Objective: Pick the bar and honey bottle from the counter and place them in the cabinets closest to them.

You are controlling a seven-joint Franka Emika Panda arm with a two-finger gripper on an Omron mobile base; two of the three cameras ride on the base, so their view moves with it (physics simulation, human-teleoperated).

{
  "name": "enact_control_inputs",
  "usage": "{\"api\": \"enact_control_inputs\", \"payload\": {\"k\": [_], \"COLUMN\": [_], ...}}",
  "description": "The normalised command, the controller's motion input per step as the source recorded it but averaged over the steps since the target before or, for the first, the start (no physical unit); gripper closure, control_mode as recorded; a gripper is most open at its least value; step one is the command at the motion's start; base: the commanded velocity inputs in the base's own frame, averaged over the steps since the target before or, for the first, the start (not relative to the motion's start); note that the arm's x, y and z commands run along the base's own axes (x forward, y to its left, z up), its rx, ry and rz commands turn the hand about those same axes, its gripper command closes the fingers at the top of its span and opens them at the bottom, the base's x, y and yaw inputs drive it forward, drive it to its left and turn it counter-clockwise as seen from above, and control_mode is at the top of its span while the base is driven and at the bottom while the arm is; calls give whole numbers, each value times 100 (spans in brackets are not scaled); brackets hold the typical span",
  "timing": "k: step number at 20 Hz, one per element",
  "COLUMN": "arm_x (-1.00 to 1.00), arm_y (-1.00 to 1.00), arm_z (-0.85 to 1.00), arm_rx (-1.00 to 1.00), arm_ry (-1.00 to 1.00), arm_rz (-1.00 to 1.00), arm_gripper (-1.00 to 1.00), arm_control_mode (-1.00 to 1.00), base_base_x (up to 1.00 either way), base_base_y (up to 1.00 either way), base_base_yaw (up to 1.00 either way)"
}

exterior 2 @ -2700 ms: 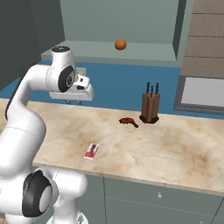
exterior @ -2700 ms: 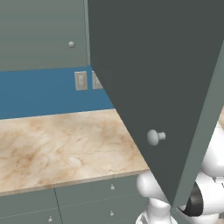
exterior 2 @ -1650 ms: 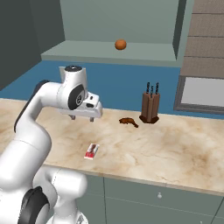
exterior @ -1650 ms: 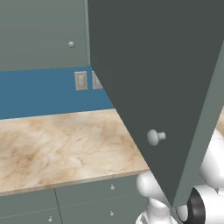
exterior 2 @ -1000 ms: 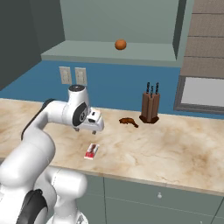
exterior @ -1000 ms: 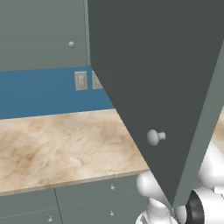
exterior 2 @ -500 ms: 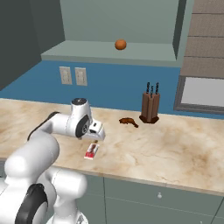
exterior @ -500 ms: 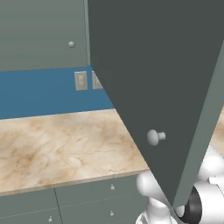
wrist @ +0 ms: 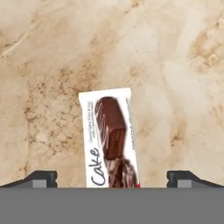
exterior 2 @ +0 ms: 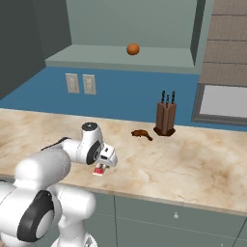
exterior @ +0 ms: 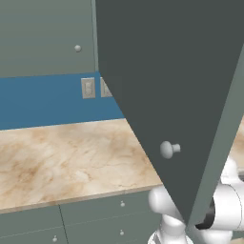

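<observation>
Bar [wrist: 112, 140] lying flat on the counter [wrist: 175, 65], long axis running straight away from the gripper [wrist: 112, 177], one short end reaching down between the fingertips [wrist: 43, 177]. White wrapper, chocolate-coated cake pictured, "Cake" readable along its left side; smaller print too tiny to read. Jaws spread wide either side of the bar, gripping nothing. Seen from the right base, bar [exterior 2: 99, 170] well apart from the knife block [exterior 2: 166, 117], nearer the counter's front edge.

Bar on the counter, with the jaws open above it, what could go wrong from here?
The bar lies flat and thin on the counter, so the gripper, jaws open either side, might pinch only its wrapper or scrape the stone. The open cabinet door hangs near the arm and may get bumped on lifting.
</observation>
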Motion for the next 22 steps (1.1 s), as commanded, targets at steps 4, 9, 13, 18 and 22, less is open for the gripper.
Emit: {"api": "enact_control_inputs", "payload": {"k": [4, 9, 13, 18, 22], "arm_x": [5, 8, 4, 0, 0], "arm_y": [-4, -1, 0, 0, 0], "arm_z": [-60, -55, -12, 18, 67], "arm_rx": [0, -1, -1, 2, 1], "arm_ry": [0, 0, 0, -2, -2], "arm_rz": [-4, -4, 0, -3, -8], "arm_gripper": [-100, 100, 100, 100, 100], "arm_control_mode": [-100, -100, -100, -100, -100], "base_base_x": [0, 0, 0, 0, 0], "base_base_y": [0, 0, 0, 0, 0], "base_base_yaw": [0, 0, 0, 0, 0]}}
